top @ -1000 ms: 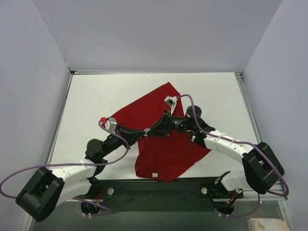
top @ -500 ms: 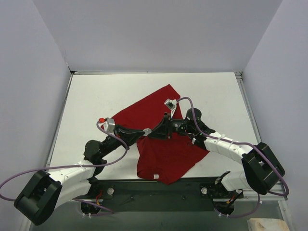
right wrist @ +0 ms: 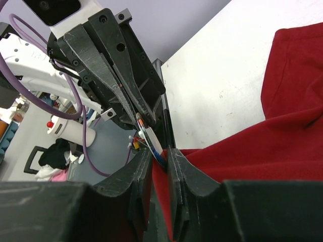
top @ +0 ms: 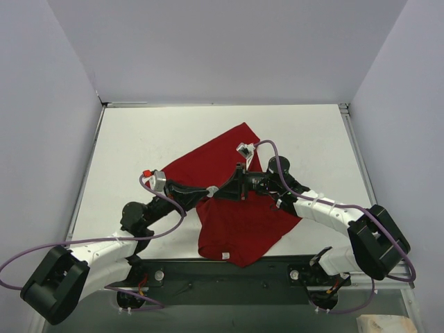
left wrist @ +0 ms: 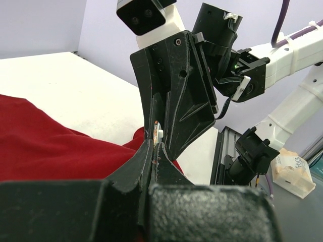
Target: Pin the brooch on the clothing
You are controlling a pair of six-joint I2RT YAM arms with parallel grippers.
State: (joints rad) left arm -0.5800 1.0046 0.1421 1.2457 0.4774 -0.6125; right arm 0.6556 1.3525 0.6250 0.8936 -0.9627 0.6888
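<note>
The clothing (top: 236, 225), a deep-red T-shirt, lies spread on the white table, and both grippers meet above its middle. My left gripper (top: 213, 189) is shut on the brooch (right wrist: 150, 140), a small thin disc seen edge-on, with an orange rim and blue patches. The brooch's lower edge dips between the jaws of my right gripper (right wrist: 160, 155). That gripper is at the brooch's edge, above the red fabric (right wrist: 282, 131). In the left wrist view the brooch (left wrist: 157, 132) peeks out just past my closed left gripper (left wrist: 153, 146), against the right gripper's black fingers (left wrist: 176, 96).
A white label (top: 224, 252) marks the collar at the shirt's near edge. Grey walls close in the white table (top: 139, 142) on three sides. A dark rail (top: 229, 274) carries the arm bases. Purple cables loop off both arms.
The right gripper's jaws have narrowed around the brooch's edge. The left arm pulled back slightly a second ago and then held still, and the shirt's near part shifted a little.
</note>
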